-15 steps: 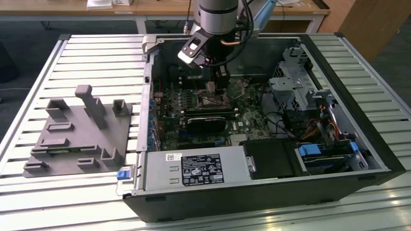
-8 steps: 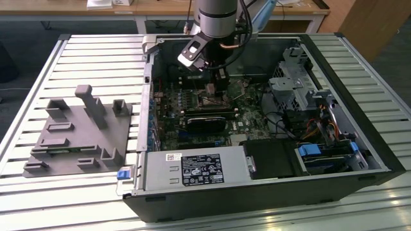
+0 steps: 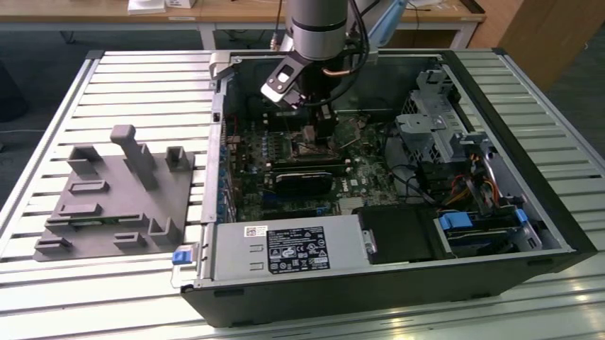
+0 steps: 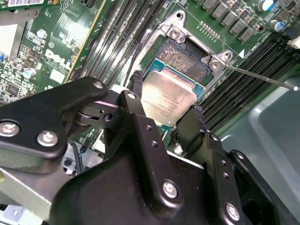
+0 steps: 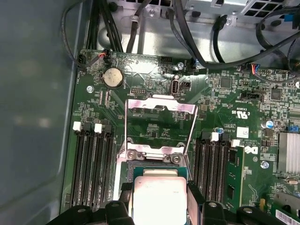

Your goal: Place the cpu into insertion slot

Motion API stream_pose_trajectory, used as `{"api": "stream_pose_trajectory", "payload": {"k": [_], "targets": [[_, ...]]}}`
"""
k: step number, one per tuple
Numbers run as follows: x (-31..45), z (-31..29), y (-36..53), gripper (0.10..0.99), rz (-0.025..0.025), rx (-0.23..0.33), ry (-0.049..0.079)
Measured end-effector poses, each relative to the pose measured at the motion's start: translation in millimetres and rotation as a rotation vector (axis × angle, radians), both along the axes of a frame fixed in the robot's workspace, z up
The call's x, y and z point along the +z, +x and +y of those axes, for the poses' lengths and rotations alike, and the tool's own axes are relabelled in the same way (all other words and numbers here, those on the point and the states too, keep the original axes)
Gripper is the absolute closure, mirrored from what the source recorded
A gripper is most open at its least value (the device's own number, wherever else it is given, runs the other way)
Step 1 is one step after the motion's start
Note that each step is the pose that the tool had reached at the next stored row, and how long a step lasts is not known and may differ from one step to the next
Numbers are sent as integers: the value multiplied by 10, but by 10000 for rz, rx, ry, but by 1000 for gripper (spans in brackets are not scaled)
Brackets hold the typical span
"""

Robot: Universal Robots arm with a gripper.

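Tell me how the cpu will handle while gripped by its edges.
Probably stiff: the cpu is a flat metal-faced square, unbent in the gripper. Likely slippery, since only thin edges are pinched. Possibly fragile if tilted against the insertion slot.

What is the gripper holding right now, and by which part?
The cpu, pinched by two opposite edges between the jaws, over the insertion slot.
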State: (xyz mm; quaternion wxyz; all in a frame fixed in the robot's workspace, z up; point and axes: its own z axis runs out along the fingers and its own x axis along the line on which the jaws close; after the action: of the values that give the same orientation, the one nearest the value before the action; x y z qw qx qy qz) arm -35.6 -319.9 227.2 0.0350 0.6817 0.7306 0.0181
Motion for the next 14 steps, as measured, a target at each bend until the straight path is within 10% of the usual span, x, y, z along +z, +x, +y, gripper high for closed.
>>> {"api": "stream_pose_trajectory", "payload": {"k": [8, 14], "targets": [[-45, 0, -14, 545, -5, -2, 0], [-79, 3, -29, 545, -111, -62, 0]]}}
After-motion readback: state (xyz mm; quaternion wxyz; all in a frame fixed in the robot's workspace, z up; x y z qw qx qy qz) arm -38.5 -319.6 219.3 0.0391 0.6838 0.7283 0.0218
